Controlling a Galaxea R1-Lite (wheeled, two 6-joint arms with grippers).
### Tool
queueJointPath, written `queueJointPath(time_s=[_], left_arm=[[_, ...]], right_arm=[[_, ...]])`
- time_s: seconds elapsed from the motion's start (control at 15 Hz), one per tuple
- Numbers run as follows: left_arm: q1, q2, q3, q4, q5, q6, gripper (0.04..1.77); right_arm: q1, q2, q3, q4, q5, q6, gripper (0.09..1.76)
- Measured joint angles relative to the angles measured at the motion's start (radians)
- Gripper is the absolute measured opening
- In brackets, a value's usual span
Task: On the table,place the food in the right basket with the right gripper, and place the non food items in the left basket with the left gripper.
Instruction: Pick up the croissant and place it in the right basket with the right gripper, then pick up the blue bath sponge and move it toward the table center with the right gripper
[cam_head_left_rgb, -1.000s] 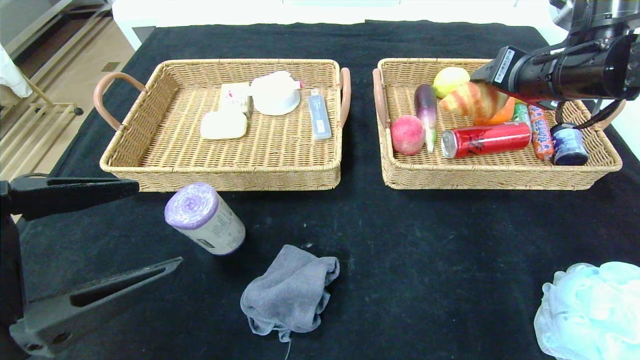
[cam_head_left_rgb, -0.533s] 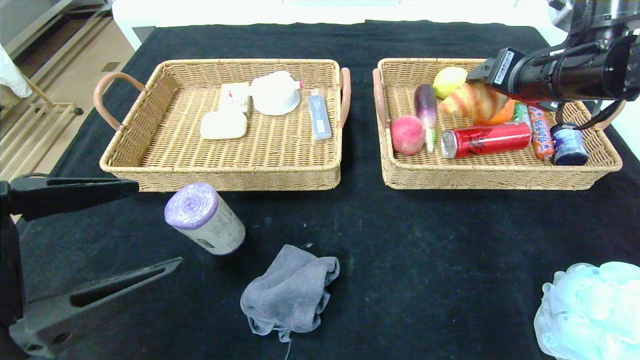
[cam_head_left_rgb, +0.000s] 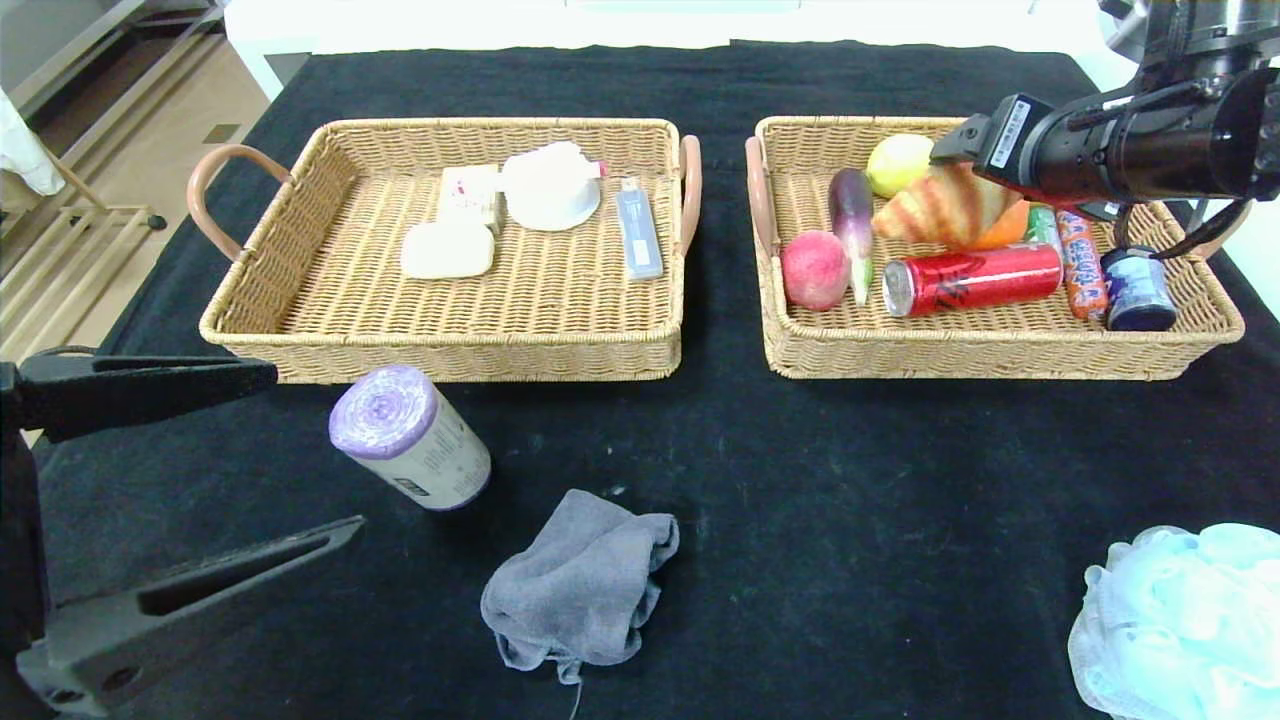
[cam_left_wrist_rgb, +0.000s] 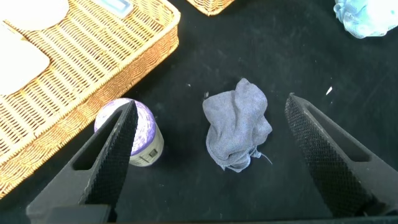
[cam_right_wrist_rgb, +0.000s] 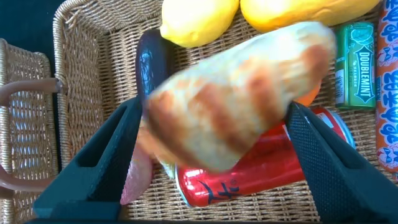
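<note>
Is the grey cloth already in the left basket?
No, the grey cloth lies crumpled on the black table, in front of the left basket, beside the purple roll.

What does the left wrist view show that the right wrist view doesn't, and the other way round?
Left wrist only: the open left gripper above the grey cloth, with the purple bag roll, the blue bath pouf and the left basket.

Right wrist only: the croissant between the open right gripper fingers, over the red can, eggplant, lemon and gum pack.

Shared: the right basket.
</note>
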Motion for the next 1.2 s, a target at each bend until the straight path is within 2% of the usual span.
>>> queueJointPath(time_s=[0.67,0.93,1.2], left_arm=[[0.000,-0.003,-0.001,-0.001,0.000,0.000,1.72],[0.000,-0.003,-0.001,0.000,0.000,0.000,1.72],[0.000,-0.006,-0.001,0.000,0.000,0.000,1.72]], right_arm=[[0.002,-0.024,0.006,0.055,0.000,-0.039,1.69],[0.001,-0.071,0.070,0.059,0.001,-0.156,1.70],[-0.004,-0.163,0.153,0.116,0.001,-0.243,1.70]])
